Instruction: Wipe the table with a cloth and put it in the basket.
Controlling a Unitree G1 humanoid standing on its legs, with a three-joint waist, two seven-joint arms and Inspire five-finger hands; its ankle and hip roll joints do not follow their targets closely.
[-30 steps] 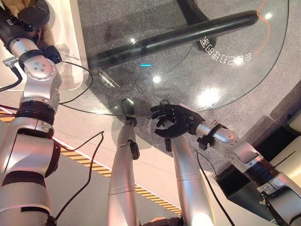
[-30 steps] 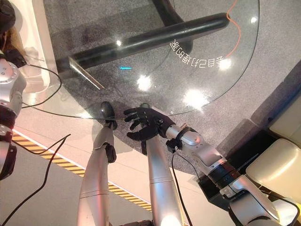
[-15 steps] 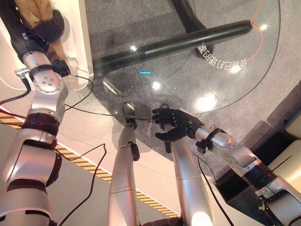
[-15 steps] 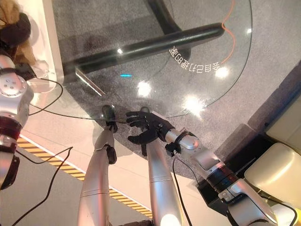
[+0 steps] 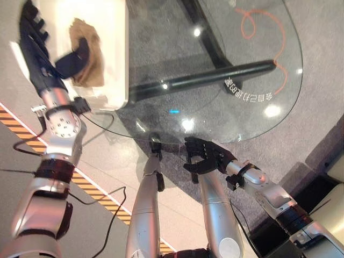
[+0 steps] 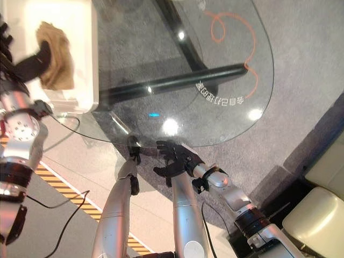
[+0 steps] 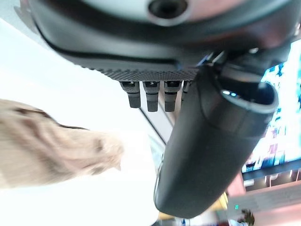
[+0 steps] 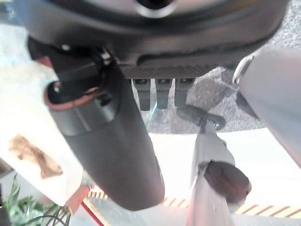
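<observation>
The tan cloth [image 5: 90, 52] lies crumpled inside the white basket [image 5: 119, 64], which stands on the round glass table [image 5: 215, 102] at its left. My left hand [image 5: 38, 62] hovers over the basket, open, fingers straight and thumb stretched out in front of the cloth. In the left wrist view the cloth [image 7: 51, 146] sits past the thumb, apart from it. My right hand [image 5: 208, 156] hangs by the table's near edge, open with relaxed fingers, holding nothing.
An orange scribble [image 5: 263, 27] marks the far right of the glass. Black table legs [image 5: 215, 75] show through the top. Yellow-black floor tape [image 5: 102, 201] runs at the lower left. A pale seat [image 6: 317, 215] stands at the lower right.
The camera has swung toward the basket. My left hand's fingers have straightened and the cloth now lies loose in the basket. The right hand has stayed at the table edge.
</observation>
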